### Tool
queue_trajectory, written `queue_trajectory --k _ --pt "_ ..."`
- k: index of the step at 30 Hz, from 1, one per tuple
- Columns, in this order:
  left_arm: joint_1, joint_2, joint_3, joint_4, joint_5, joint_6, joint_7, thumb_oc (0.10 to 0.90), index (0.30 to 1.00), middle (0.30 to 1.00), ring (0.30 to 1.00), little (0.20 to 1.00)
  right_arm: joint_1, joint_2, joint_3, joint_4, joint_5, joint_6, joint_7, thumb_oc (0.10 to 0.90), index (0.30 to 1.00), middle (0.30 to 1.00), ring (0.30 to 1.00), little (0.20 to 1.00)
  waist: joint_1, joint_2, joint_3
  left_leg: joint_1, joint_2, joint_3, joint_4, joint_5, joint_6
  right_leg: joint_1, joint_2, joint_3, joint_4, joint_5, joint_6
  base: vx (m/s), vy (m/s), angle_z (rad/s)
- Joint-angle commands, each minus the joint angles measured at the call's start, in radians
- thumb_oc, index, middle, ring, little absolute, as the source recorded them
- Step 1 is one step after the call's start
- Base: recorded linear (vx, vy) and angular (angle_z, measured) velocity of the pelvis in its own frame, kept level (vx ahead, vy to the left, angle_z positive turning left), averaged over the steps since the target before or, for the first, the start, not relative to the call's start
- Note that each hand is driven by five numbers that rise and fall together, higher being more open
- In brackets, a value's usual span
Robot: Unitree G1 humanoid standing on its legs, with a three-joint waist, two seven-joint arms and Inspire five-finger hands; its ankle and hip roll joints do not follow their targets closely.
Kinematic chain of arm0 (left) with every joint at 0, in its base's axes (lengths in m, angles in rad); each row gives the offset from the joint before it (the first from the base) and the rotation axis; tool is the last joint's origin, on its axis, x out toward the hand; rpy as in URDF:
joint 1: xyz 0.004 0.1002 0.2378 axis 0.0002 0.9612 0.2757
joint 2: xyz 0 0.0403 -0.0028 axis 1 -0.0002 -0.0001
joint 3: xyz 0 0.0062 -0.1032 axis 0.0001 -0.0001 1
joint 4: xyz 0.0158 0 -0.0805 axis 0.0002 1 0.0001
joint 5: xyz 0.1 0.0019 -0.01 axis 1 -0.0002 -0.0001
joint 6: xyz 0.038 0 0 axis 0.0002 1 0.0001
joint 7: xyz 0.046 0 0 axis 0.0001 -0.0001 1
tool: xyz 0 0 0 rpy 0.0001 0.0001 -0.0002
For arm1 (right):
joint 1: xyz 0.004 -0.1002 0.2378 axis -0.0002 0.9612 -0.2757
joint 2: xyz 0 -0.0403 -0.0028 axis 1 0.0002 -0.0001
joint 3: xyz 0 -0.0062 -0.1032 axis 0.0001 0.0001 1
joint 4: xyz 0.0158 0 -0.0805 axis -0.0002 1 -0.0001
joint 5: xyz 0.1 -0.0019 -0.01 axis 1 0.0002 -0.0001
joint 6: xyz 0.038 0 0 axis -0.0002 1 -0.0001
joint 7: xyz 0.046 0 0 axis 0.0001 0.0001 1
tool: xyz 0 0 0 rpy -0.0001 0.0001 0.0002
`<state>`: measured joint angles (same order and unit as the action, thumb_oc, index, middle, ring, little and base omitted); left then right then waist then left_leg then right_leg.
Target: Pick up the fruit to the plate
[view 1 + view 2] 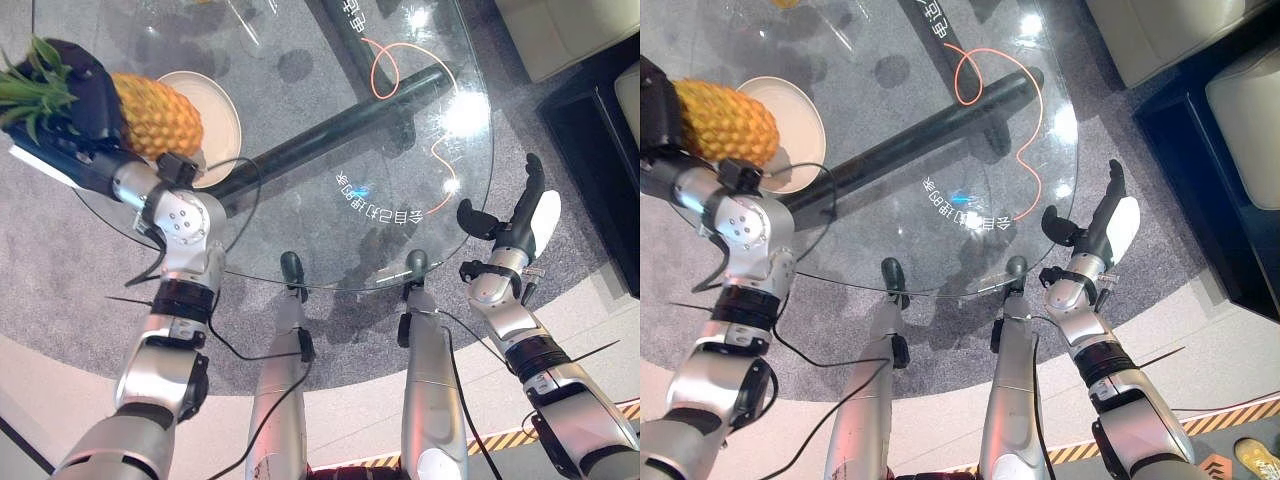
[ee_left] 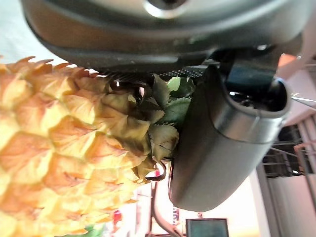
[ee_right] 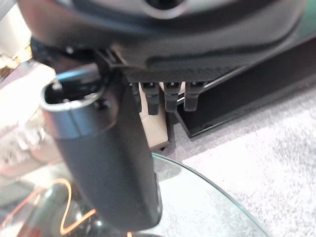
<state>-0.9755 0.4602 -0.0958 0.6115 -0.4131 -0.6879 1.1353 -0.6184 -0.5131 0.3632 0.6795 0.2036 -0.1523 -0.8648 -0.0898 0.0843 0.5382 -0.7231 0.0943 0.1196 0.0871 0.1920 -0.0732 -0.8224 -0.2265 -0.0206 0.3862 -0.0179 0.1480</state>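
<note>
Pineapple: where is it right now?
In the left eye view the pineapple is at far left, gripped in the left hand, overlapping the plate on the glass table.

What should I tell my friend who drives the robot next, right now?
Left robot hand: shut on the pineapple, held at the table's left side, its yellow end over the near edge of the plate.
Right robot hand: open, holding nothing, by the right rim of the glass table.
Done: the pineapple is picked up and brought to the plate.
Left: lower it onto the plate, let go, pull the hand away.
</note>
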Motion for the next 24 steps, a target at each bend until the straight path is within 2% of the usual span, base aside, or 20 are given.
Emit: queue_trajectory --k 1,5,7,12,17,24 --pt "-0.175 0.147 -0.021 0.046 0.085 -0.044 0.036 0.1 0.3 0.3 0.3 0.2 -0.002 -0.058 -0.05 0.157 0.067 -0.04 -0.009 0.8 0.9 0.9 0.9 0.9 -0.002 -0.033 -0.018 0.01 -0.022 -0.007 0.077 -0.119 -0.026 0.044 0.06 -0.066 -0.103 0.028 -0.039 0.0 0.0 0.0" --pt "-0.23 0.175 -0.056 0.126 0.088 -0.018 0.05 0.1 0.3 0.3 0.3 0.2 -0.014 -0.051 -0.055 0.269 0.089 -0.061 0.04 0.8 0.9 0.9 0.9 0.9 -0.004 -0.037 -0.018 0.005 -0.018 -0.007 0.086 -0.12 -0.027 0.043 0.063 -0.066 -0.102 0.029 -0.042 0.0 0.0 0.0" --pt "-0.249 0.184 -0.065 0.177 0.081 -0.026 0.056 0.1 0.3 0.3 0.3 0.2 -0.029 -0.045 -0.053 0.314 0.088 -0.052 0.064 0.8 0.9 0.9 0.9 0.9 -0.006 -0.039 -0.018 -0.007 -0.016 -0.006 0.091 -0.113 -0.027 0.033 0.064 -0.066 -0.103 0.037 -0.045 0.0 0.0 0.0" --pt "-0.289 0.2 -0.097 0.265 0.114 0.022 0.075 0.1 0.3 0.3 0.3 0.2 -0.047 -0.039 -0.042 0.402 0.094 -0.027 0.129 0.8 0.9 0.9 0.9 0.9 -0.011 -0.042 -0.018 -0.014 -0.01 -0.005 0.097 -0.111 -0.028 0.028 0.069 -0.06 -0.1 0.037 -0.048 0.0 0.0 0.0" --pt "-0.298 0.215 -0.101 0.337 0.101 0.037 0.045 0.1 0.3 0.3 0.3 0.2 -0.051 -0.035 -0.035 0.462 0.082 -0.019 0.165 0.8 0.9 0.9 0.9 0.9 -0.014 -0.047 -0.018 -0.026 -0.008 -0.009 0.109 -0.113 -0.027 0.016 0.075 -0.054 -0.091 0.035 -0.05 0.0 0.0 0.0" --pt "-0.311 0.227 -0.107 0.401 0.112 0.055 0.04 0.1 0.3 0.3 0.3 0.2 -0.048 -0.027 -0.026 0.489 0.081 -0.005 0.182 0.8 0.9 0.9 0.9 0.9 -0.018 -0.066 -0.018 -0.041 -0.004 -0.018 0.122 -0.119 -0.028 0.01 0.083 -0.049 -0.093 0.035 -0.051 0.0 0.0 0.0"
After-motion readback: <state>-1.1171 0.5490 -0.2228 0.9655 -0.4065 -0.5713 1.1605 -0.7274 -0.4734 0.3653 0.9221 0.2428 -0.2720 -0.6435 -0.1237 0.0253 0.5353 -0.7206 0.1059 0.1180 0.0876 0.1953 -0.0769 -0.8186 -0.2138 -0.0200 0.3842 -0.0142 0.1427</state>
